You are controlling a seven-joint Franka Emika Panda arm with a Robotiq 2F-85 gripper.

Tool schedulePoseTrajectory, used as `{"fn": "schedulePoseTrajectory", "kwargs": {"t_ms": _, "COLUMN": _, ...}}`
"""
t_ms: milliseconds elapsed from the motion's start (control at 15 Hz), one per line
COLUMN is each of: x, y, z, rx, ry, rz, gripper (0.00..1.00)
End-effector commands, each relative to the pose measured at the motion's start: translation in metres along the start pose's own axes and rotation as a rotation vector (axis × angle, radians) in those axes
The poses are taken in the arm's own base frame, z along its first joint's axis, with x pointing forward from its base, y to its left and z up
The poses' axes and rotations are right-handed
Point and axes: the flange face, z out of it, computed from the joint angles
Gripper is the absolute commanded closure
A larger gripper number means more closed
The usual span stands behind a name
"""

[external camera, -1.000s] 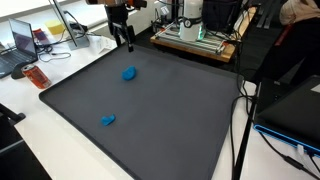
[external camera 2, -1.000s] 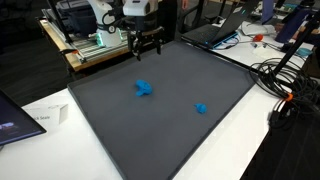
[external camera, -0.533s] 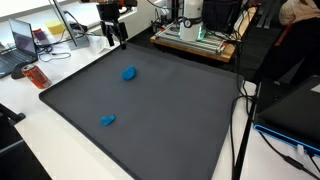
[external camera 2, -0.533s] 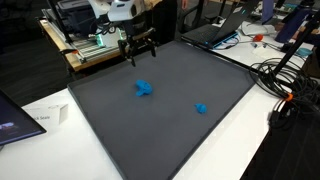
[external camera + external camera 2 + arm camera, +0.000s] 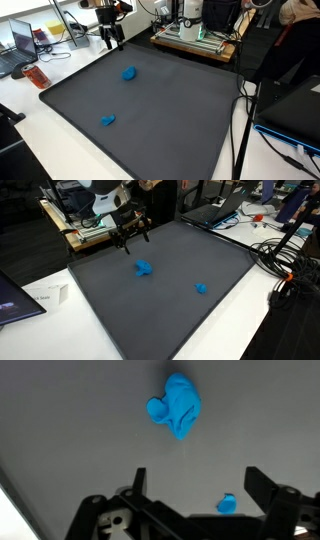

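My gripper [image 5: 112, 40] hangs open and empty above the far edge of a dark grey mat [image 5: 170, 110]; it also shows in an exterior view [image 5: 131, 238] and in the wrist view [image 5: 196, 485]. A larger blue lump [image 5: 129, 73] lies on the mat a little in front of the gripper, also seen in an exterior view [image 5: 144, 268] and in the wrist view [image 5: 176, 405]. A smaller blue piece [image 5: 108, 120] lies nearer the mat's front edge, seen too in an exterior view [image 5: 201, 288] and between the fingers in the wrist view [image 5: 227, 505].
A green-and-white machine on a wooden board [image 5: 195, 35] stands behind the mat. A laptop [image 5: 22, 42] and an orange item [image 5: 36, 76] sit on the white table beside it. Cables [image 5: 290, 265] trail at the mat's side. A white card [image 5: 48, 297] lies by the mat.
The gripper has moved along the mat's far edge, away from the machine, and sunk slightly. The blue pieces have not moved.
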Motion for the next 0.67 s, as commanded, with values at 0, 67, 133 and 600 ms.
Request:
{"fn": "schedulePoseTrajectory", "kwargs": {"t_ms": 0, "x": -0.020, "y": 0.009, "z": 0.020, "rx": 0.028, "ry": -0.022, "rz": -0.049, "gripper": 0.00}}
{"fn": "schedulePoseTrajectory", "kwargs": {"t_ms": 67, "x": -0.020, "y": 0.018, "z": 0.025, "rx": 0.041, "ry": -0.029, "rz": -0.062, "gripper": 0.00}}
{"fn": "schedulePoseTrajectory", "kwargs": {"t_ms": 133, "x": -0.025, "y": 0.017, "z": 0.031, "rx": 0.046, "ry": -0.028, "rz": -0.070, "gripper": 0.00}}
{"fn": "schedulePoseTrajectory", "kwargs": {"t_ms": 600, "x": -0.033, "y": 0.021, "z": 0.055, "rx": 0.044, "ry": -0.025, "rz": -0.051, "gripper": 0.00}}
